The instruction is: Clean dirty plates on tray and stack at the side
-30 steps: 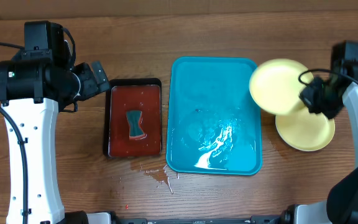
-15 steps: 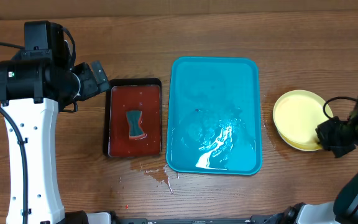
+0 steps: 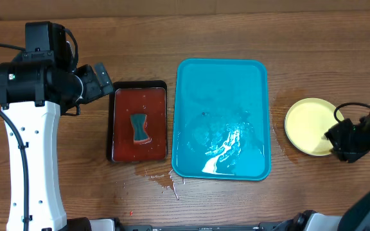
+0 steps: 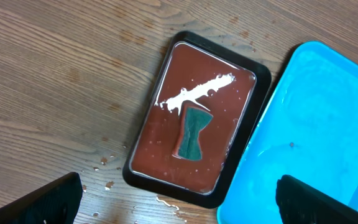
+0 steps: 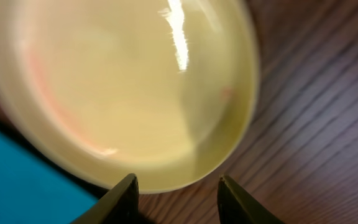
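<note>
A stack of pale yellow plates (image 3: 308,126) lies on the wood right of the turquoise tray (image 3: 220,77). The tray holds only a film of water. My right gripper (image 3: 336,136) is at the stack's right rim. In the right wrist view the top plate (image 5: 123,81) fills much of the frame, with faint reddish smears. The right gripper (image 5: 178,180) has its jaws parted on either side of the near rim and pinches nothing. My left gripper (image 3: 101,79) hangs wide open above the table's left. In its own view the left gripper (image 4: 179,202) is empty.
A black-rimmed dark red tray (image 3: 122,122) of reddish liquid sits left of the turquoise tray, with a dark green sponge (image 3: 140,128) in it. The sponge (image 4: 191,132) also shows in the left wrist view. Water drops (image 3: 164,181) lie on the wood near the front.
My right gripper carried a plate from above the tray's right corner down onto the stack at the right, then its jaws parted. The left arm has not moved.
</note>
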Available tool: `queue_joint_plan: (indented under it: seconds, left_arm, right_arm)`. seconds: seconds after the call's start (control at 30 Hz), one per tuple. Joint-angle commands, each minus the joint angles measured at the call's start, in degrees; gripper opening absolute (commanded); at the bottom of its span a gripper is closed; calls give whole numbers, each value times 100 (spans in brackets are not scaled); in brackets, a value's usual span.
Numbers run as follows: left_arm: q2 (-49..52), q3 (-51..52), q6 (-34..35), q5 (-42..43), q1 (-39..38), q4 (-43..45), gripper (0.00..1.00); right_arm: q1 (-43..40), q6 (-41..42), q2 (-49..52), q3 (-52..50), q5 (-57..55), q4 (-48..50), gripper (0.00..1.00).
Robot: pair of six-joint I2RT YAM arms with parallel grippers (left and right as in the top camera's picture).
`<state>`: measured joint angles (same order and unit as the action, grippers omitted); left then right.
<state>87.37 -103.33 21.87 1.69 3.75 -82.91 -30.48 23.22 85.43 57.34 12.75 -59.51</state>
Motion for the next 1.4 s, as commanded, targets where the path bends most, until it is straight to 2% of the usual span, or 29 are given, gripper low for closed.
queue_joint_plan:
  seconds: [0.0,0.13,0.23,0.3,0.33,0.53,0.93,1.17,1.37]
  left_arm:
    - [-76,-96,-131,-42,-39,4,100]
    - [-76,-96,-131,-42,-39,4,100]
    - [-76,-96,-131,-42,-39,4,100]
    - [-76,-96,-131,-42,-39,4,100]
    - [-76,-96,-131,-42,-39,4,100]
    - [-76,-96,-129,-42,-39,4,100]
    - [-76,-96,-131,-42,-39,4,100]
    - [-76,-96,-131,-42,-39,4,100]
    - [-76,-96,-131,-42,-39,4,100]
  right_arm:
    - [404,-741,-758,221,944,28,43]
    - [1331,-1698,-1843,221,1818,199,46]
    - [2234,-1906,-2667,221,1941,525,53]
    - [2708,-1899,-3064,221,1928,761,65]
    - [2966,-1899,-3274,221,1928,894,100]
    - [3700,-1873,-3849,221,1934,1187,100]
    - [3727,-1880,-3904,221,1626,822,100]
    - [3722,-1880,-4516,-81,63,1891,100]
    - [3722,-1878,-5807,-1209,-374,2535,100]
